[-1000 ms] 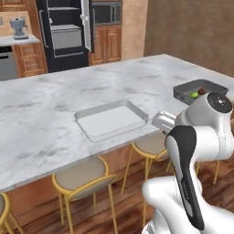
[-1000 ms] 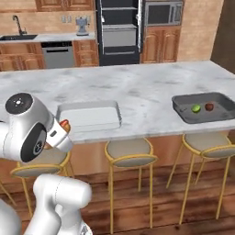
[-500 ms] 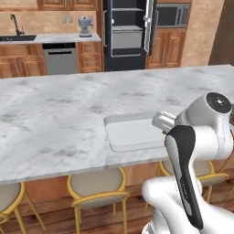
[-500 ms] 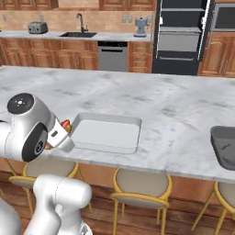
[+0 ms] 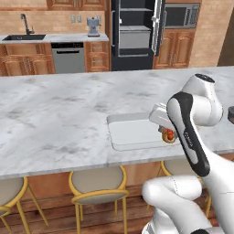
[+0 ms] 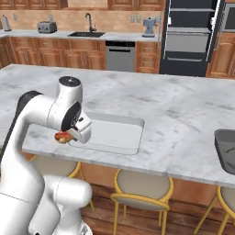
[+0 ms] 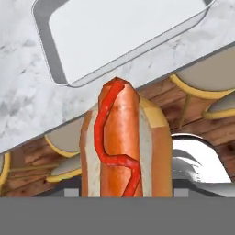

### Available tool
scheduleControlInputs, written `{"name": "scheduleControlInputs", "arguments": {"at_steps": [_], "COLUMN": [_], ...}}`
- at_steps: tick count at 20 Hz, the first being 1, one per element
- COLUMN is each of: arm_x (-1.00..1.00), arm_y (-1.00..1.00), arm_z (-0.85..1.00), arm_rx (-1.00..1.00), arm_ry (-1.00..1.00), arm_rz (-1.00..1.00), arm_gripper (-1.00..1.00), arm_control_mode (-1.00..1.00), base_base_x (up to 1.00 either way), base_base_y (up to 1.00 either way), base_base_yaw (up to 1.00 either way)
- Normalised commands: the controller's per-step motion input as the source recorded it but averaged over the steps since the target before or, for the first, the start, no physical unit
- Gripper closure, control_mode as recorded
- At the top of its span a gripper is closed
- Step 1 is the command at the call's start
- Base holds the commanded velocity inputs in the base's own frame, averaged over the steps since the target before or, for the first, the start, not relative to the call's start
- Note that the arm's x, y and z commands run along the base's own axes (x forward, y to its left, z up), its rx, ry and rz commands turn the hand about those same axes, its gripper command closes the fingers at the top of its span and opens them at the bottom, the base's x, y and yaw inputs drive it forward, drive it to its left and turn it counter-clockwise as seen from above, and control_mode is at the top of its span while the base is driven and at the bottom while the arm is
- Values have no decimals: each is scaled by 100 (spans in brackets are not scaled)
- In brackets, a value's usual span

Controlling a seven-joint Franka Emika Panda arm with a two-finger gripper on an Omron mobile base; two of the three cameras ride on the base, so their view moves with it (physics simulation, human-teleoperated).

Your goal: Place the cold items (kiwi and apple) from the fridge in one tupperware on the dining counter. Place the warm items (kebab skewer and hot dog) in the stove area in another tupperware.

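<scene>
The two-finger gripper (image 5: 168, 135) is clenching a hot dog in a tan bun with a red ketchup squiggle (image 7: 123, 147), carrying it just off the near edge of the grey-veined white marble dining counter (image 5: 55, 123). In the hand view the hot dog's long axis is running straight out along the gripper, its tip pointing at the near rim of the shallow pale rectangular tupperware (image 7: 124, 34) lying on the counter beyond. Farther back, a dark grey tray (image 6: 226, 150) is sitting at the counter's right end.
</scene>
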Motion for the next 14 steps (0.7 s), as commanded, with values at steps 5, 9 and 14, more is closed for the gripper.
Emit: {"name": "scheduleControlInputs", "arguments": {"at_steps": [5,9,14], "arm_x": [65,40,45], "arm_y": [-29,-30,-24], "arm_z": [-20,-37,-47], "arm_rx": [0,0,0], "arm_ry": [3,-7,0], "arm_rz": [100,100,100], "arm_gripper": [100,100,100], "arm_control_mode": [-100,-100,-100], "base_base_x": [0,0,0], "base_base_y": [0,0,0], "base_base_yaw": [0,0,0]}}
